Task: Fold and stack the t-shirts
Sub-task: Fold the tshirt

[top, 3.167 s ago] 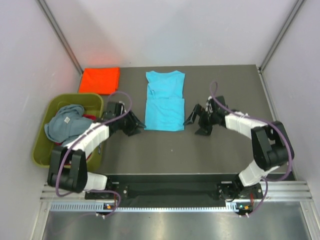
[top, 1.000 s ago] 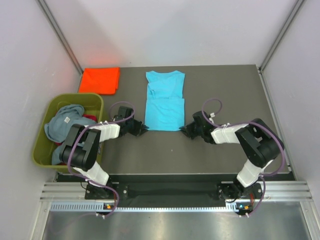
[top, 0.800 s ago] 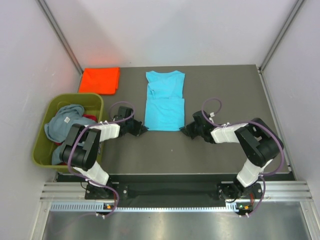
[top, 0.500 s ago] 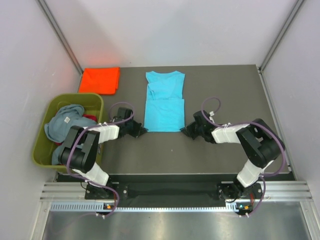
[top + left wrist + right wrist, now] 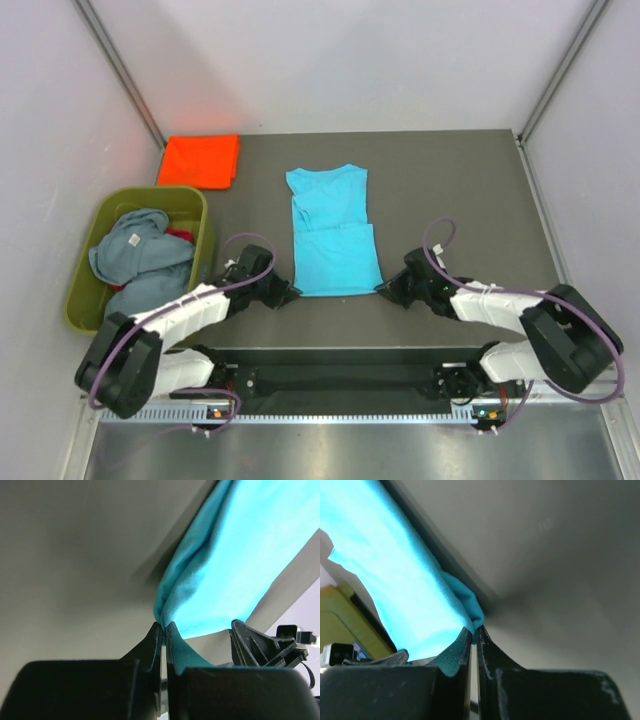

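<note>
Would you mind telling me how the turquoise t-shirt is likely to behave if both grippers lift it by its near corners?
Probably floppy: the turquoise t-shirt bunches into soft folds where the left gripper and right gripper pinch it, so it should sag between them. It looks thin and light, so lifting should take little effort.

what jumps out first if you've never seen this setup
The bright turquoise t-shirt lies mid-table, with the left gripper and right gripper each shut on a near corner. A folded orange-red t-shirt sits far left, and an olive-green tub at the left edge holds a crumpled grey-blue shirt.
</note>
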Controlling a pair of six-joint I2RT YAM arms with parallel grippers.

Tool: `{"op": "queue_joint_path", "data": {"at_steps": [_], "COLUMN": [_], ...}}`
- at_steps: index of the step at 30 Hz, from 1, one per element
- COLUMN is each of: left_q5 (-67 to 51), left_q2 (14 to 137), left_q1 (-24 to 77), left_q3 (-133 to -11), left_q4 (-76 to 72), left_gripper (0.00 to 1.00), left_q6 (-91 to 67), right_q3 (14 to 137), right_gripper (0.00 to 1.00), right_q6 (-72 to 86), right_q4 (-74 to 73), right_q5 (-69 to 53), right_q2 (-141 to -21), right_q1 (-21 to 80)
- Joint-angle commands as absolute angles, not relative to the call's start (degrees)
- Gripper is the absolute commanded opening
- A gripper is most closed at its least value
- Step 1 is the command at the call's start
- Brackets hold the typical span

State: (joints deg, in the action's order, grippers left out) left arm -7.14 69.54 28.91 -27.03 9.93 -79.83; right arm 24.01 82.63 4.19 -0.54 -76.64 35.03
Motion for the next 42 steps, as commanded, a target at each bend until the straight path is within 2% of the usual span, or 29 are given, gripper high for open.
{"op": "queue_joint_path", "data": {"at_steps": [1, 9, 15, 22, 27, 34, 42], "left_q5": [-1.68, 4.12, 9.31, 15.72, 21.8, 7.3, -3.22], "left_q2": [63.04, 49.5, 44.66, 44.29, 49.2, 63.88, 79.34], "left_q1": [32.07, 44.11, 52.73, 55.81, 53.62, 36.33, 24.18], "left_q3": [-24.0, -22.15, -24.25, -30.13, -38.05, -46.22, -57.03], "left_q4": [16.43, 26.26, 32.43, 35.77, 34.57, 24.18, 17.23], "left_gripper": [0.0, 0.0, 0.0, 0.0, 0.0, 0.0, 0.0], "left_q6": [-84.62, -91.31, -97.28, -97.22, -91.44, -79.46, -72.78], "right_q3": [20.05, 16.79, 17.31, 19.94, 23.88, 37.25, 56.66], "right_gripper": [0.0, 0.0, 0.0, 0.0, 0.0, 0.0, 0.0], "right_q6": [83.13, 90.51, 96.23, 94.4, 83.98, 68.66, 57.23], "right_q4": [0.18, -9.31, -15.81, -18.28, -14.76, -16.96, -17.84], "right_q5": [3.33, 8.78, 13.79, 16.6, 6.52, -1.67, -12.55], "right_q2": [-69.28, -56.53, -50.28, -47.64, -51.5, -61.94, -80.31], "right_q1": [38.3, 51.21, 61.15, 62.84, 50.75, 37.28, 26.12]}}
